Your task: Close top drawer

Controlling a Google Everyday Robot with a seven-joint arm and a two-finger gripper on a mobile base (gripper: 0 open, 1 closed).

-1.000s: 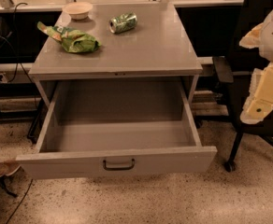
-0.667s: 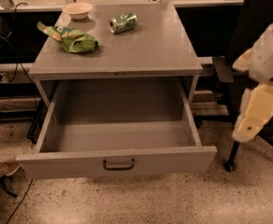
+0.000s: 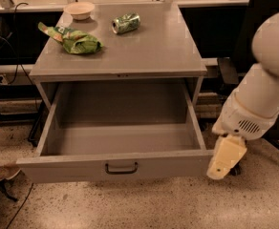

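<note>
Top drawer [image 3: 58,168] stands pulled far out from under the bench [image 3: 154,46], with its dark handle [image 3: 121,168] centred on the front. Gripper [image 3: 227,157] hangs just beside the drawer front's right corner, pointing down; contact unclear, but it is wide open. On bench: bowl [image 3: 80,9], can [image 3: 126,23], green bag [image 3: 75,39].

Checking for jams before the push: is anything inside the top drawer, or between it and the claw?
Nothing visible does. The top drawer looks empty inside, and the claw hangs right beside its front right corner with nothing between them.
</note>
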